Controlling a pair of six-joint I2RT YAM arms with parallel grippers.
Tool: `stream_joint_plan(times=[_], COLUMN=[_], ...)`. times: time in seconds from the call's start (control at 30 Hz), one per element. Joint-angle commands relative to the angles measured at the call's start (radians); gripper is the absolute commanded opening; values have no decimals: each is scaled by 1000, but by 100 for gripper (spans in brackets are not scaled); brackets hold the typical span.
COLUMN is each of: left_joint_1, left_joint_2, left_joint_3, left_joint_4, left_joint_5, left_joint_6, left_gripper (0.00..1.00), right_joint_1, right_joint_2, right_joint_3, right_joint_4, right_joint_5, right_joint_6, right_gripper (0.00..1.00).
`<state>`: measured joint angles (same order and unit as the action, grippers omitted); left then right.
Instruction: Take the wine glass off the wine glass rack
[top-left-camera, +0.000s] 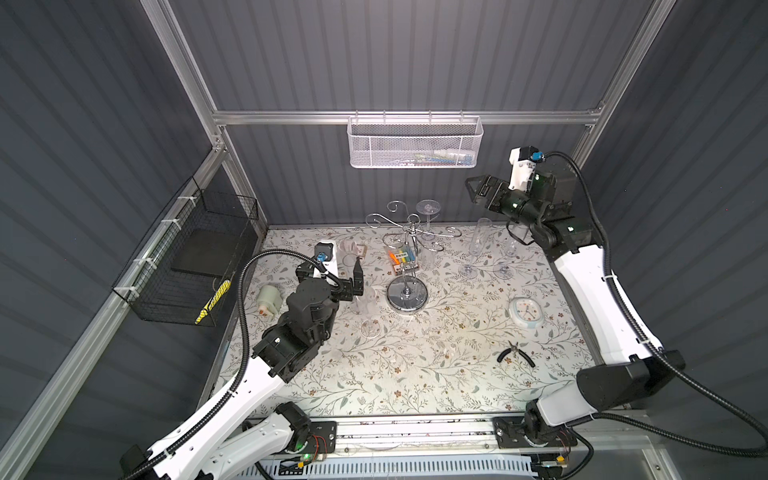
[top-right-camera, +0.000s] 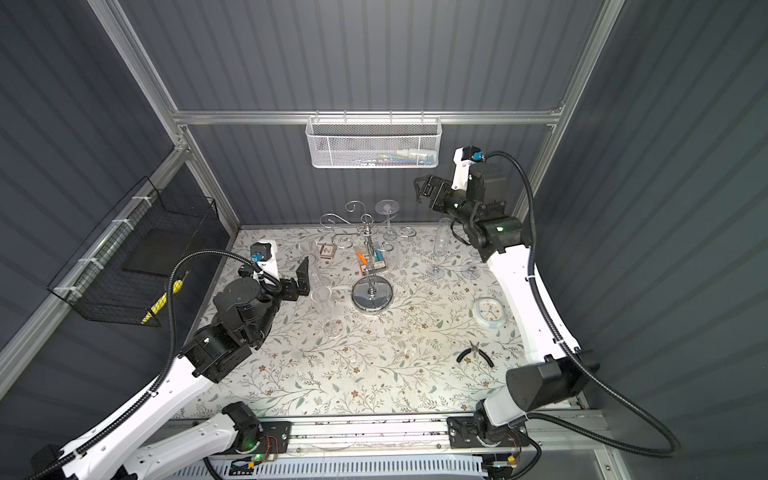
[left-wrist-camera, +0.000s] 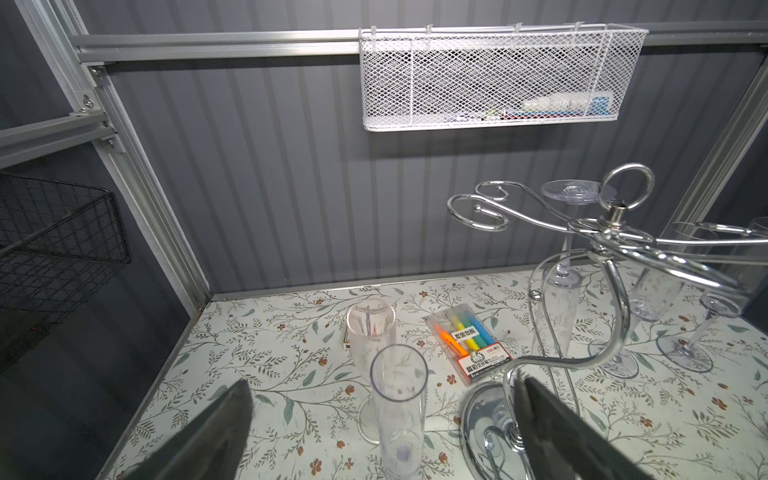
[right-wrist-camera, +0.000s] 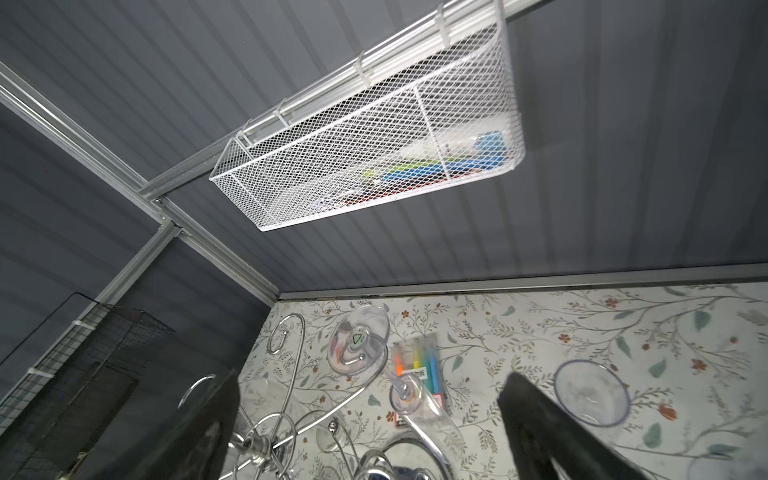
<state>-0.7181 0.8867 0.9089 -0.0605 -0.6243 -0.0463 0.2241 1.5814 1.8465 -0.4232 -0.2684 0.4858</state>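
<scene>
Dark grey ribbed walls (top-left-camera: 374, 54) close the booth on three sides, braced by an aluminium frame (top-left-camera: 291, 117) whose cross rail runs along the far wall. The table (top-left-camera: 415, 365) fills the floor of it, covered in a pale cloth printed with leafy sprigs and small brown flowers. Two white arms reach in from the near edge. The left gripper (left-wrist-camera: 381, 381) sits high over the left half of the table with its fingers spread wide, and from its wrist camera a clear flute (left-wrist-camera: 398, 386) stands in the gap, touching neither. The right gripper (top-left-camera: 470, 191) hangs high at the far right, also wide apart and empty. A black wire basket (top-left-camera: 187, 266) is strapped to the left wall, and a white mesh basket (top-left-camera: 413, 143) hooks over the far rail. The wine glass rack (top-left-camera: 406, 296) stands just left of centre toward the far side, its mirror base flat on the cloth. The wine glass (top-left-camera: 429, 206) hangs upside down from a far scroll arm, foot uppermost, between the two grippers and clear of both. More flutes stand at the far right. A white clock (top-left-camera: 526, 311) lies to the right, black pliers (top-left-camera: 515, 353) nearer, and a pack of highlighters (top-left-camera: 402, 258) behind the rack.
</scene>
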Motion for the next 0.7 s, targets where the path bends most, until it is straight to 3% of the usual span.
stream_joint_plan(times=[0.0,0.23,0.33,0.67], left_joint_1=[4,4,5,5], left_joint_2=[-8,-3,-8,-63], left_joint_3=[14,18,22,-30], left_joint_4=[20,15,-1,-26], left_joint_5=[22,38,59,61], left_joint_6=[-34,-43,-59,-129], left_gripper=[100,100,100,100], right_joint_1=[-39,-55,-54,-44], right_joint_2=[98,314,365,451], right_joint_3=[80,219,223,252], right_joint_4=[-65,-96,-65,-12], right_joint_5=[-247,-497,-544,-597], right_joint_6=[100,227,268,316], right_gripper=[99,79,71,64])
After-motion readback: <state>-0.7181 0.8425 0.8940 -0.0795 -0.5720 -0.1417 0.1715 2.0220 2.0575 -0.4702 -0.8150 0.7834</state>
